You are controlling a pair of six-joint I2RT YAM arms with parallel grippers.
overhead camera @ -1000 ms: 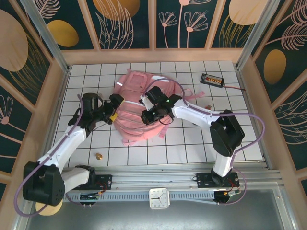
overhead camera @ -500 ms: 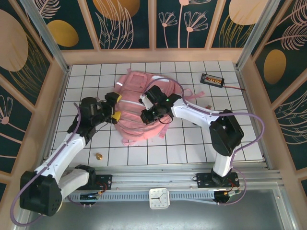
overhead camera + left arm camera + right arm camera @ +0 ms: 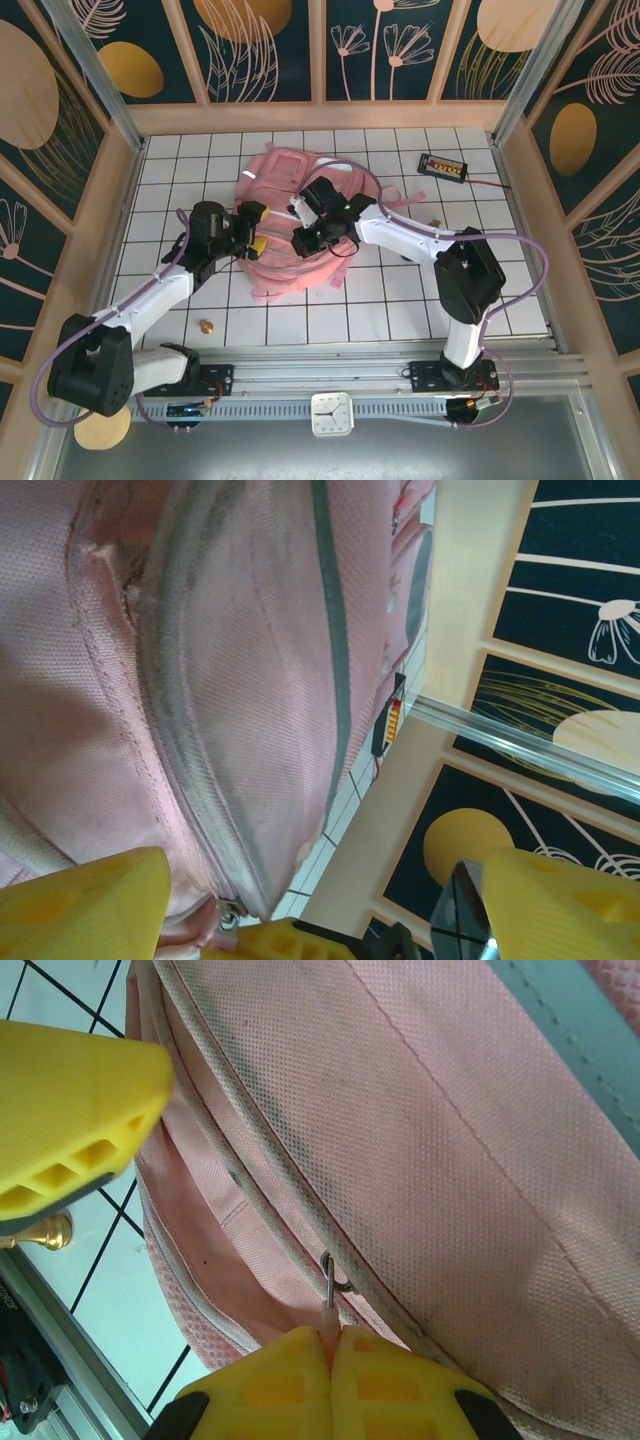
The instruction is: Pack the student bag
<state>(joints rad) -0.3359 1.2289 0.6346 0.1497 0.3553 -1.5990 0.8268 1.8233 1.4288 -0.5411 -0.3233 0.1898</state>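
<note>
The left pincer (image 3: 254,227) has its fingers spread apart. The left flank of the student bag (image 3: 285,175) sits just ahead of them, and a zip line runs close past one finger. The bag lies flat on the tiled worktop (image 3: 400,300), between the two pincers. It looks light and limp, made of soft woven fabric that would likely sag and bunch when lifted. A pinch on a seam, strap or zip tab should therefore hold better than one on a broad panel. The right pincer (image 3: 332,1345) is clamped on the pink zip pull (image 3: 328,1312) at the bag's edge.
</note>
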